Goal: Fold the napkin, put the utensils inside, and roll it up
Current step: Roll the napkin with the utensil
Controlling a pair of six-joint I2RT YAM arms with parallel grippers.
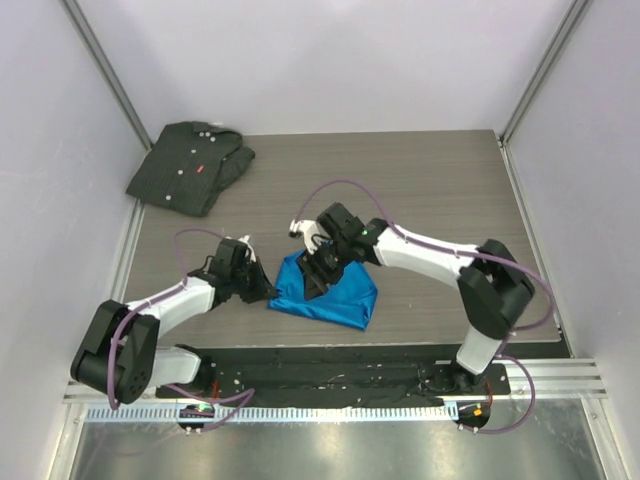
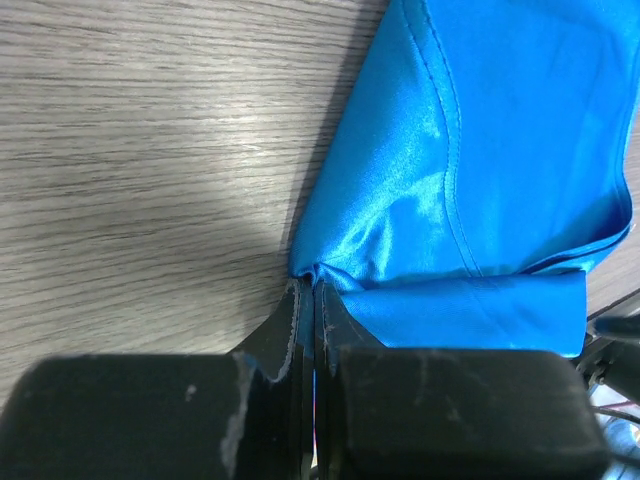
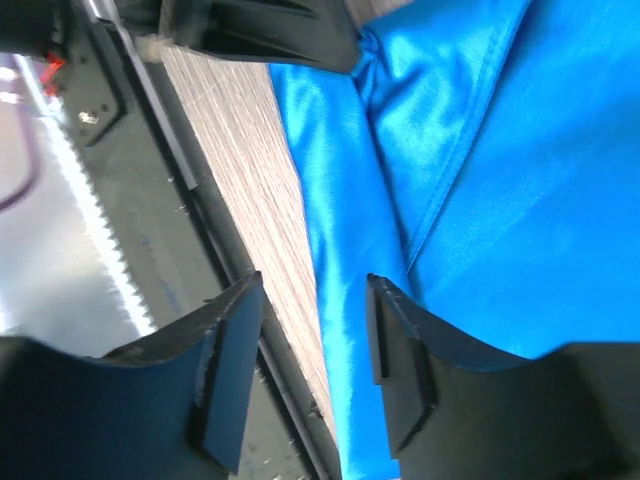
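Observation:
The bright blue napkin (image 1: pixel 338 297) lies bunched in a rough triangle near the table's front middle. My left gripper (image 1: pixel 268 292) is shut on the napkin's left corner, and the cloth (image 2: pixel 470 150) puckers where my closed fingertips (image 2: pixel 315 287) pinch it. My right gripper (image 1: pixel 316 279) hovers over the napkin's upper left part and stands open. Nothing is gripped between its fingers (image 3: pixel 405 340), and the napkin's shiny edge (image 3: pixel 350 330) runs below the gap. The right wrist view also shows the left gripper (image 3: pixel 270 40) at the napkin's corner. The utensils are out of view.
A dark grey buttoned shirt (image 1: pixel 190 165) lies folded at the far left corner of the wood-grain table (image 1: pixel 430 180). A black mounting rail (image 1: pixel 330 362) runs along the near edge, close under the napkin. Pale walls close in the left, right and back.

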